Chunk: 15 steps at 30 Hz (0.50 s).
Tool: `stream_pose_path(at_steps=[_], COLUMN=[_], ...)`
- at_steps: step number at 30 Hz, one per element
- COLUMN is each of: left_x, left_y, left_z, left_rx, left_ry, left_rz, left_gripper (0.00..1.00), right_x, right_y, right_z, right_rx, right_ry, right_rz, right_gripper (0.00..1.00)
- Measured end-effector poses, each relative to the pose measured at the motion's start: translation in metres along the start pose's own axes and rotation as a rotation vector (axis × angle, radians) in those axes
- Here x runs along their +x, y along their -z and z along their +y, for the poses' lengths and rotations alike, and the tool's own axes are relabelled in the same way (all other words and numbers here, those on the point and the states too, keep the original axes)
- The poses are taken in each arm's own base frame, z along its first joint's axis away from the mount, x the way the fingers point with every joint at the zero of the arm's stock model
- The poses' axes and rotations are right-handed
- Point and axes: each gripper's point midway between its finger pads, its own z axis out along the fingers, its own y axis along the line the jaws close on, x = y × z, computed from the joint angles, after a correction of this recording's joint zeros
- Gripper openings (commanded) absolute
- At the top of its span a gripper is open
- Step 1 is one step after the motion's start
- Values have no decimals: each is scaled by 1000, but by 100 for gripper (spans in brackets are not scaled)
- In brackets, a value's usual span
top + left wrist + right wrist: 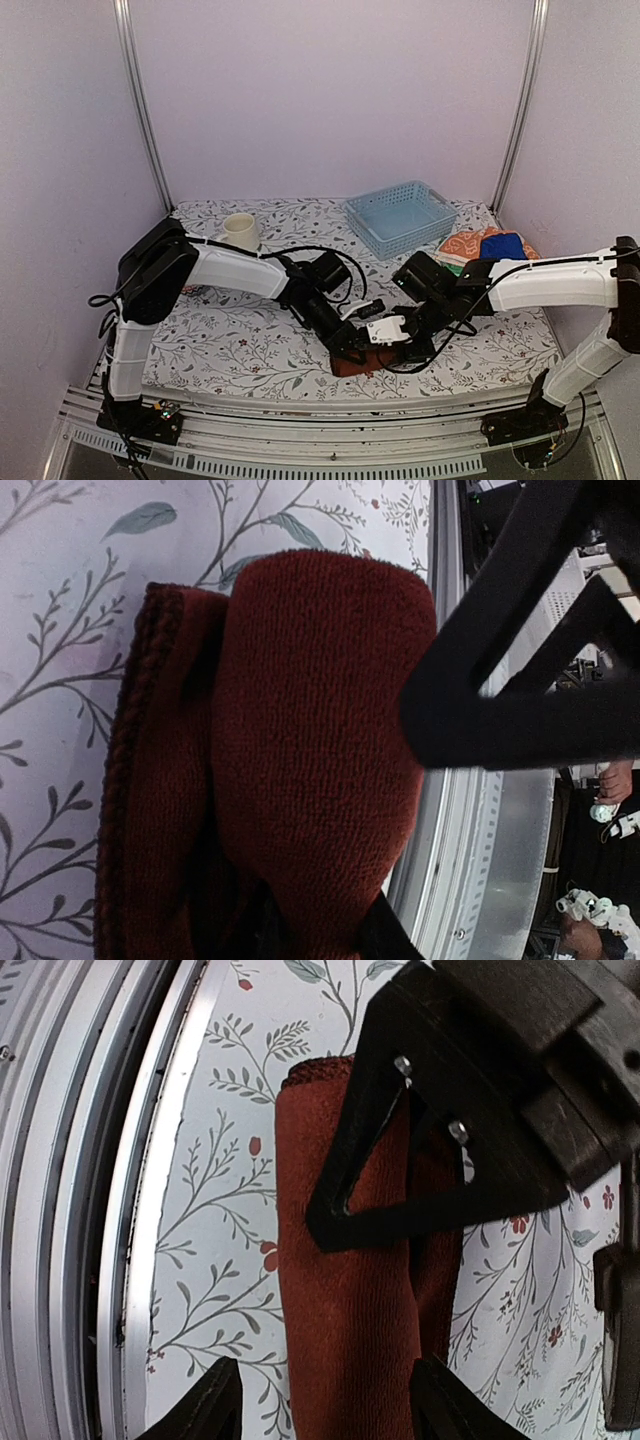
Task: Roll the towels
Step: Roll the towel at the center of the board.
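Observation:
A dark rust-brown towel (350, 367), partly rolled into a thick tube, lies near the table's front edge. In the left wrist view the towel (310, 730) fills the frame, a looser folded layer alongside the roll. My left gripper (310, 932) is shut on the near end of the roll, one dark finger on each side. My right gripper (325, 1402) stands open astride the towel (350, 1300); its right finger touches the cloth, its left finger stands apart. More towels, an orange patterned one (462, 244) and a royal-blue one (503, 245), lie piled at the back right.
A pale blue lattice basket (400, 218) stands at the back, right of centre, and a cream cup (240, 231) at the back left. The metal rail of the table's front edge (110, 1210) runs close beside the towel. Both grippers (352, 345) (405, 348) nearly meet.

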Motion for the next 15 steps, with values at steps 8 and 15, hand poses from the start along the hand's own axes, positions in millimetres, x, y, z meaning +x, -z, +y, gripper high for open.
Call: stream_pose_path(at_steps=[8, 15], left_x=[0, 0], left_y=[1, 4], left_z=[2, 6], left_rx=[30, 15], left_ry=[17, 13], left_rz=[-1, -12], left_gripper=[23, 53], right_x=[-12, -6], right_y=[-30, -47], right_z=[-9, -7], right_rx=[53, 27], right_ry=[62, 59], right_rz=[4, 18], right_gripper=[46, 20])
